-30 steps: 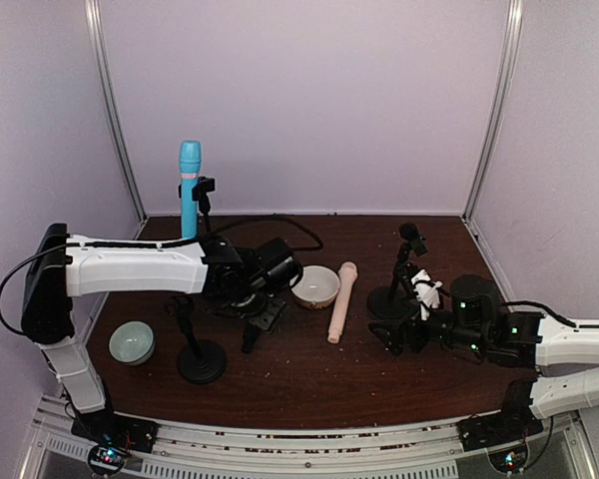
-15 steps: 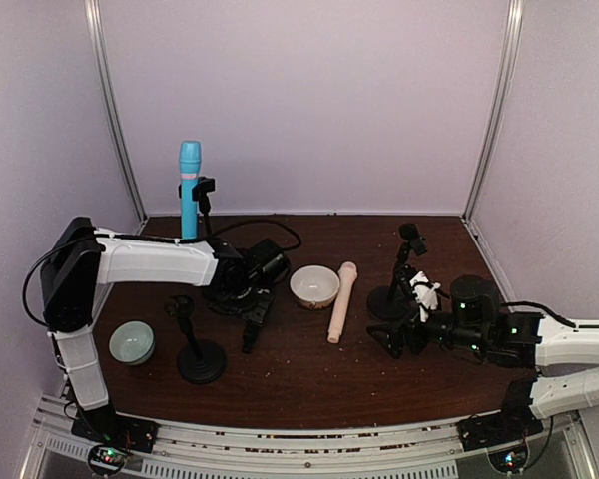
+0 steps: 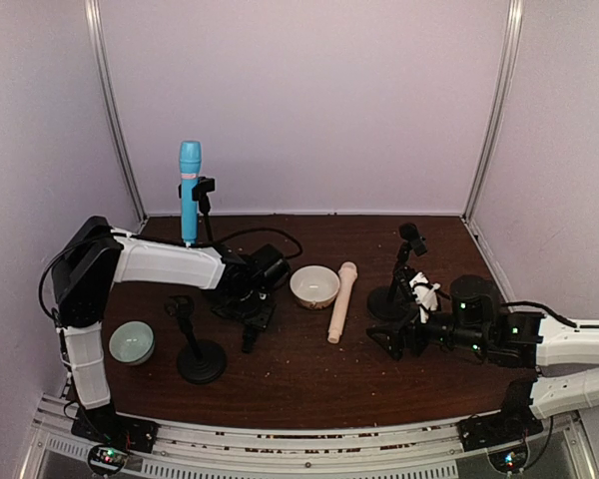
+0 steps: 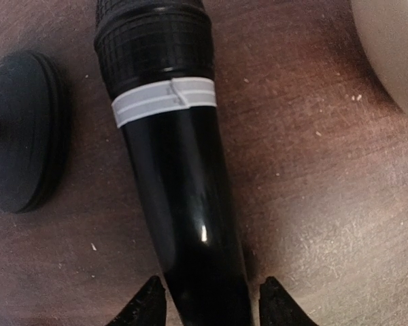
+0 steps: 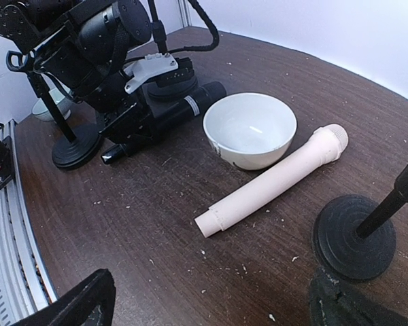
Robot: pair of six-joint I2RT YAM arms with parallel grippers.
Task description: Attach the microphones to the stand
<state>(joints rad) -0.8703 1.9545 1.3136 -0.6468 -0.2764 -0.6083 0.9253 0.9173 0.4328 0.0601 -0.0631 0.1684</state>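
Note:
The light blue microphone (image 3: 189, 188) stands upright in the clip of the back left stand. The black microphone (image 4: 170, 170), with a white band near its head, lies flat on the table; it also shows in the right wrist view (image 5: 187, 107). My left gripper (image 4: 211, 305) is low over it, open, one fingertip on each side of its body with small gaps. The cream-pink microphone (image 3: 341, 301) lies flat in the middle, beside a white bowl (image 3: 314, 286). My right gripper (image 5: 211, 305) is open and empty, well above the table, near the cream-pink microphone's (image 5: 272, 180) tail end.
An empty stand (image 3: 200, 359) stands at front left, its base (image 4: 24, 132) beside the black microphone's tail end. Another empty stand (image 3: 394, 289) stands right of centre, its base (image 5: 353, 234) by my right fingers. A green bowl (image 3: 132, 341) sits at the left.
My left arm has moved to the right at the elbow, and its gripper has shifted a little left and down over the black microphone. My right gripper has edged slightly forward.

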